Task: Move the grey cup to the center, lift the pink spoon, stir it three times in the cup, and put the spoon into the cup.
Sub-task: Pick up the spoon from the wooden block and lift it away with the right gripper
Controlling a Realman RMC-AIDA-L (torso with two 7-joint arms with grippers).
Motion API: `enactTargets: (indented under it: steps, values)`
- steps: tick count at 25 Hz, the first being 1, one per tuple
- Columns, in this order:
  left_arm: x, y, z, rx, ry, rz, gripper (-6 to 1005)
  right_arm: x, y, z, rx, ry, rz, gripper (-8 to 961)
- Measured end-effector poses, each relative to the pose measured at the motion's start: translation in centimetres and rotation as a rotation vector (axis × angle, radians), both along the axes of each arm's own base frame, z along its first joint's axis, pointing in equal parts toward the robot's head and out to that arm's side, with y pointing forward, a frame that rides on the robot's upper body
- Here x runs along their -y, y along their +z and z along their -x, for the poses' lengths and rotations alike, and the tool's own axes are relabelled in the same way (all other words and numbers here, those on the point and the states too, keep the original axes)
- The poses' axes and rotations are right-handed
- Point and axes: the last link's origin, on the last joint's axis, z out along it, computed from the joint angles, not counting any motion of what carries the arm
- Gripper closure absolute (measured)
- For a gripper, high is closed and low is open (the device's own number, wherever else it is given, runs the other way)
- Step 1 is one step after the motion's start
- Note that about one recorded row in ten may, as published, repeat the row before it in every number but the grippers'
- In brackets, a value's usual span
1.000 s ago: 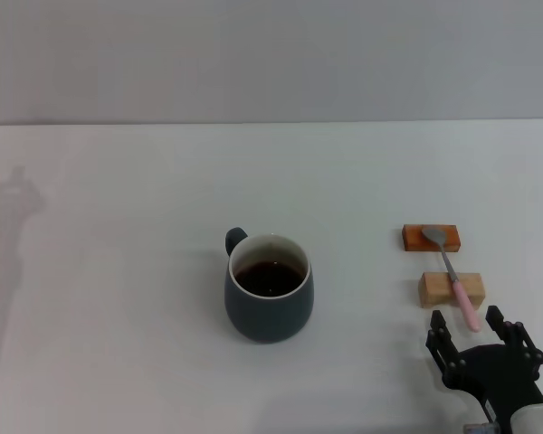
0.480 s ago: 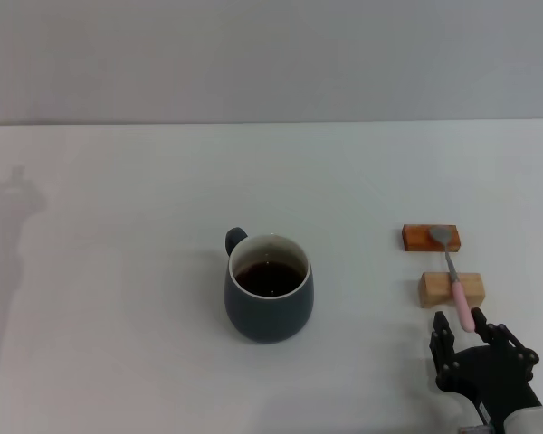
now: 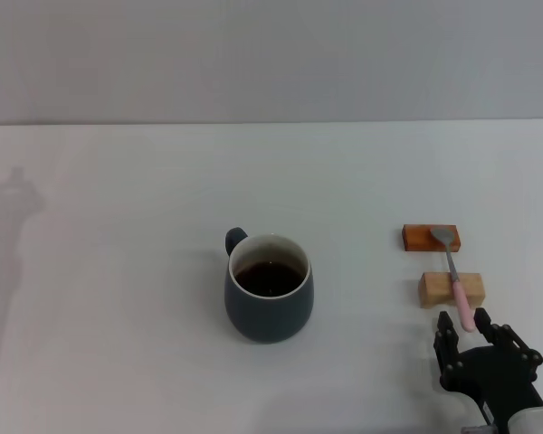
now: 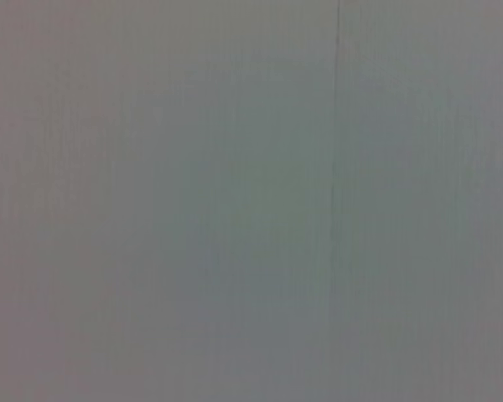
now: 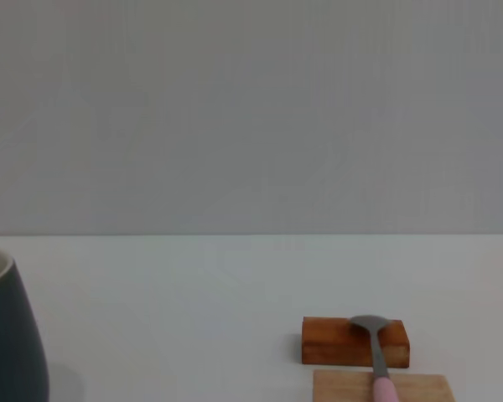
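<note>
White table (image 3: 118, 271), grey wall (image 3: 271, 54)

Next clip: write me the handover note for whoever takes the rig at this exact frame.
Right gripper: open, low at the table's near right, fingers on either side of the pink spoon's handle end, holding nothing.
Left gripper: out of view.
Grey cup: upright at centre, dark liquid inside.
Pink spoon: resting across an orange block and a pale wooden block, right of the cup.
Done: cup looks centred.
Left: grasp and lift the spoon, stir three times, leave it in the cup.
</note>
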Motion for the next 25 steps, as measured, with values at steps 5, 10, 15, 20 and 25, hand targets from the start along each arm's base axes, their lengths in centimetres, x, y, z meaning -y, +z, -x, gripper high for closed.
enactTargets:
  steps: [5, 10, 15, 20, 25]
  values:
    - [-0.05, 0.05, 0.03, -0.001, 0.002, 0.001, 1001, -0.04, 0.14, 0.0, -0.001, 0.0, -0.006, 540]
    - [-0.04, 0.22, 0.18, 0.0, 0.008, -0.006, 1001, -0.11, 0.24, -0.04, 0.0, 0.0, -0.01, 542]
    - [-0.02, 0.22, 0.25, -0.001, 0.012, -0.006, 1001, -0.17, 0.3, -0.04, -0.001, -0.001, -0.013, 544]
    - [-0.09, 0.24, 0.19, -0.001, 0.01, -0.007, 1001, -0.09, 0.26, -0.14, 0.001, -0.006, -0.015, 546]
    - [-0.14, 0.27, 0.16, -0.002, 0.01, -0.008, 1001, -0.07, 0.22, -0.19, 0.002, -0.008, -0.015, 548]
